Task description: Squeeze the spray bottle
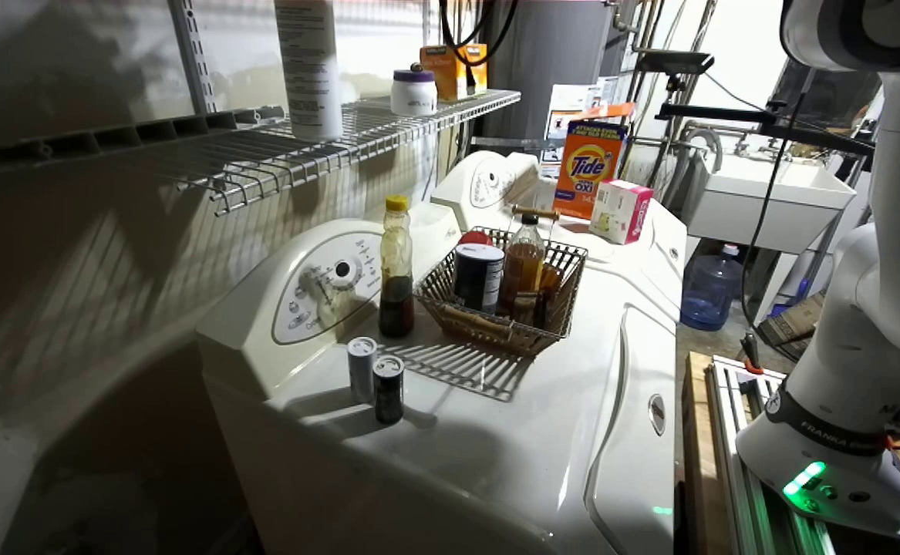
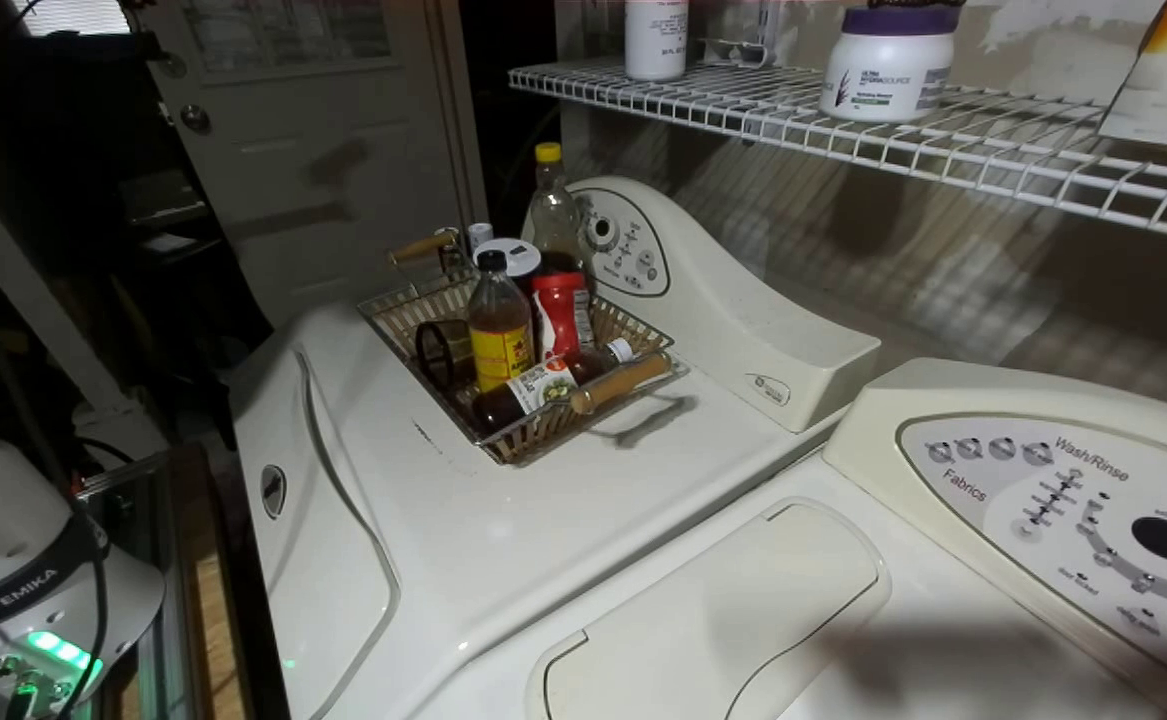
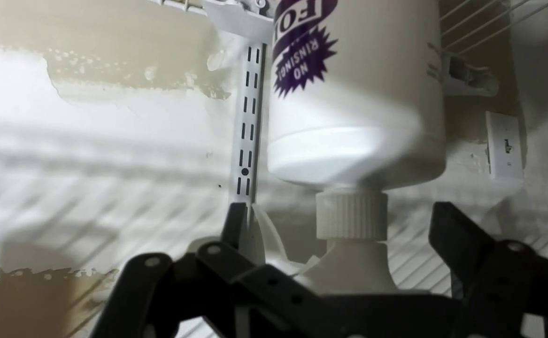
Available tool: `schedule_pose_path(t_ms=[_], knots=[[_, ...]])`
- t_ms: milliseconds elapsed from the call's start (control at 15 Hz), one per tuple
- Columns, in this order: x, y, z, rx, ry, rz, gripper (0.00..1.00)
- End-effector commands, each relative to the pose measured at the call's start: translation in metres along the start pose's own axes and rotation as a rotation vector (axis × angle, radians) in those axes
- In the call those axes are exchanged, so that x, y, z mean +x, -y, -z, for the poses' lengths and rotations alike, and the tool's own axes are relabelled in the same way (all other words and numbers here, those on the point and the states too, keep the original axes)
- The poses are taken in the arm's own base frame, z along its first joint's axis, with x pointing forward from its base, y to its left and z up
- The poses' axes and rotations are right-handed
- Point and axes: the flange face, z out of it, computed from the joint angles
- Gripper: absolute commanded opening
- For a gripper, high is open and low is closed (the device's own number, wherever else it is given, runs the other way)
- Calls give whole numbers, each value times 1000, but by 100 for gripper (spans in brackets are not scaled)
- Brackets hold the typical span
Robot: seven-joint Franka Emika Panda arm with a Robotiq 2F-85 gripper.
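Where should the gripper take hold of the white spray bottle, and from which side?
Probably across the spray head, from the side away from the wall behind it. The trigger juts sideways, so jaws closing on it and the head's opposite edge could squeeze it; the body is much wider.

in the wrist view the top edge cuts off the white spray bottle point(image 3: 358, 108), and part of its sprayer head point(image 3: 351, 268) is hidden behind the gripper point(image 3: 339, 220), itself cropped by the bottom and right edges. in both exterior views the top edge crops what is probably the same bottle point(image 1: 311, 77). in an exterior view a red container point(image 1: 475, 237) is mostly hidden behind a dark canister point(image 1: 476, 279).
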Motion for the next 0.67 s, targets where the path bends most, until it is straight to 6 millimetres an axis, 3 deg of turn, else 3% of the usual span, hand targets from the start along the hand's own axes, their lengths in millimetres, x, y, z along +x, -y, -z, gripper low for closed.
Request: schedule_pose_path(t_ms=[0, 600], knots=[[7, -6, -6, 10, -23, -34, 100], [7, -8, -16, 17, -22, -77, 100]])
